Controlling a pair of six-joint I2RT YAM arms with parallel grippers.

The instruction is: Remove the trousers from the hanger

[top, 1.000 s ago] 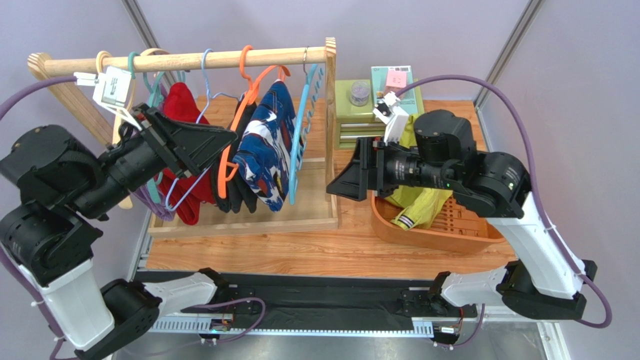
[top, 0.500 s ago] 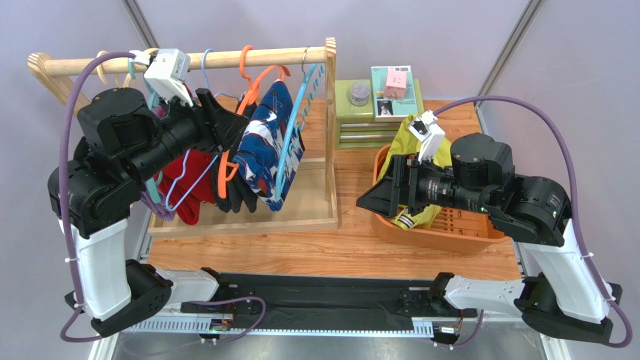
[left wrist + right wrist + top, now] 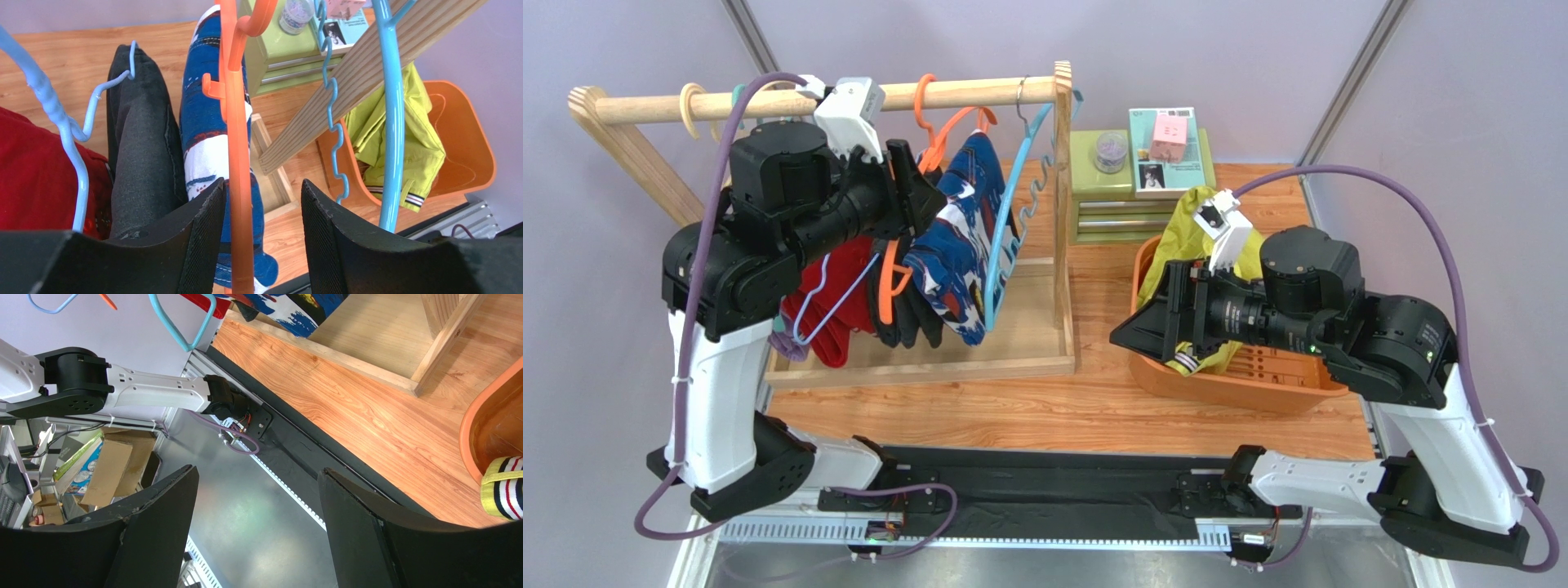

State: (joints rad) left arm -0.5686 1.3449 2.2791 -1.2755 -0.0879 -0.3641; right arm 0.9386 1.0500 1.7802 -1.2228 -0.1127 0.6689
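Navy trousers (image 3: 959,245) with white and red print hang on the rack between an orange hanger (image 3: 934,123) and a blue hanger (image 3: 1008,233). In the left wrist view the orange hanger (image 3: 236,122) runs down between the fingers of my left gripper (image 3: 261,182), close to its left finger. The jaws are open around it, and the navy trousers (image 3: 199,122) hang just behind. Yellow-green trousers (image 3: 1210,343) lie in the orange basket (image 3: 1247,386). My right gripper (image 3: 1136,328) hovers open and empty left of the basket, and its wrist view shows a striped cuff (image 3: 503,490).
A black garment (image 3: 909,319) and a red garment (image 3: 836,306) hang left of the navy pair under the wooden rail (image 3: 891,96). The rack stands in a wooden tray (image 3: 928,355). A green drawer box (image 3: 1112,184) with small items sits behind the basket.
My left arm swung down and right from the rack's left end, bringing its open jaws around the orange hanger. My right arm drew back right and down toward the basket.
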